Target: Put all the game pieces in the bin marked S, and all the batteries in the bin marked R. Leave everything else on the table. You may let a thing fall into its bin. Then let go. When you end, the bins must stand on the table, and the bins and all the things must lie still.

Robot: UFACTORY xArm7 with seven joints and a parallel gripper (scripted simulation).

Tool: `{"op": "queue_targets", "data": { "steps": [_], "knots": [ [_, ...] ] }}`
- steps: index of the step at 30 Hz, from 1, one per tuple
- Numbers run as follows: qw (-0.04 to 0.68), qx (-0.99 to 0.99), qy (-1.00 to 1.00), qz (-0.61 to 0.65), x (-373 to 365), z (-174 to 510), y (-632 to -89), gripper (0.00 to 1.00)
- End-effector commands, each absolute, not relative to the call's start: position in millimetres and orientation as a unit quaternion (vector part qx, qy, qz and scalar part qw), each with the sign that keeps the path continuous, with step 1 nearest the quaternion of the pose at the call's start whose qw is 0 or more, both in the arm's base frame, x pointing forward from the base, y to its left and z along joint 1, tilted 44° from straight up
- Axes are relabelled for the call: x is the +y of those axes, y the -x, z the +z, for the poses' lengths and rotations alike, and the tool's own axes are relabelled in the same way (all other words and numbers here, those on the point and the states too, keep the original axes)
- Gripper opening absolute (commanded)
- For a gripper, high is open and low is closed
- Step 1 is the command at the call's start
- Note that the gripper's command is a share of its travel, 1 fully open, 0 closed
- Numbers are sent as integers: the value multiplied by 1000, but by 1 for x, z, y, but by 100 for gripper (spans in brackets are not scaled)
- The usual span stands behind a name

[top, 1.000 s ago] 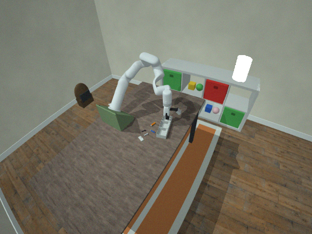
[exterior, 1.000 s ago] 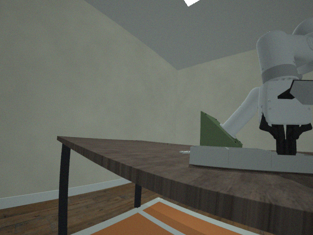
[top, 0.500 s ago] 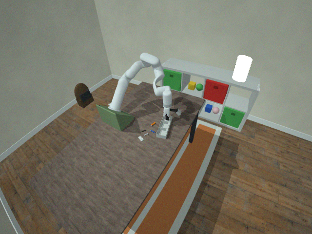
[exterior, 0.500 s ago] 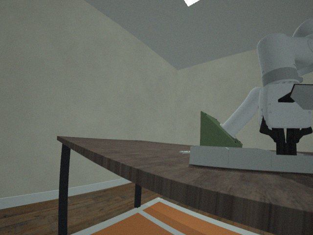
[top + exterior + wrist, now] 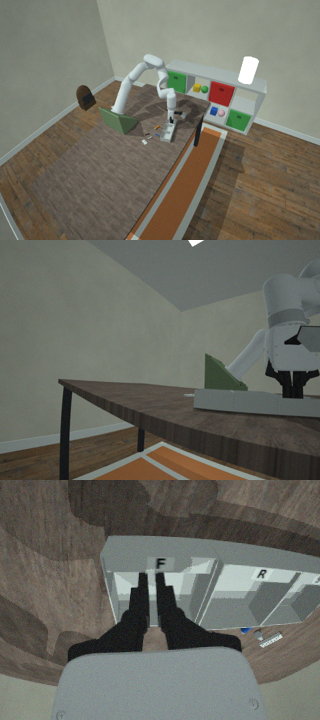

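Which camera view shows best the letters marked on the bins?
The wrist view: the labels F and R are readable there. The top view shows the bins too small to read; the exterior view shows only their plain side wall.

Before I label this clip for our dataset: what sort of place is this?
Probably a home room, perhaps a playroom: wood floor, a white cubby shelf with coloured boxes and toy shapes, an orange runner rug, and a long wooden table carrying the arm.
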State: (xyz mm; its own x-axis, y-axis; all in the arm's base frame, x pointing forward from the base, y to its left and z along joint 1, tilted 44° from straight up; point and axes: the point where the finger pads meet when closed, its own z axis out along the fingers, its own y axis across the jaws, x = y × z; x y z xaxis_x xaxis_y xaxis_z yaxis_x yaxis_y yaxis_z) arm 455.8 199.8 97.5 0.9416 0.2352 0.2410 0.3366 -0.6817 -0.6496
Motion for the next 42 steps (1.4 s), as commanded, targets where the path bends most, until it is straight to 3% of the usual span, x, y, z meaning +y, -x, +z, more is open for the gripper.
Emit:
{"op": "queue_targets", "data": {
  "steps": [1,42],
  "knots": [
    [367,-155,915,-71,198,99,-457,7],
    [367,-155,915,-71,176,122,-457,7]
  ]
}}
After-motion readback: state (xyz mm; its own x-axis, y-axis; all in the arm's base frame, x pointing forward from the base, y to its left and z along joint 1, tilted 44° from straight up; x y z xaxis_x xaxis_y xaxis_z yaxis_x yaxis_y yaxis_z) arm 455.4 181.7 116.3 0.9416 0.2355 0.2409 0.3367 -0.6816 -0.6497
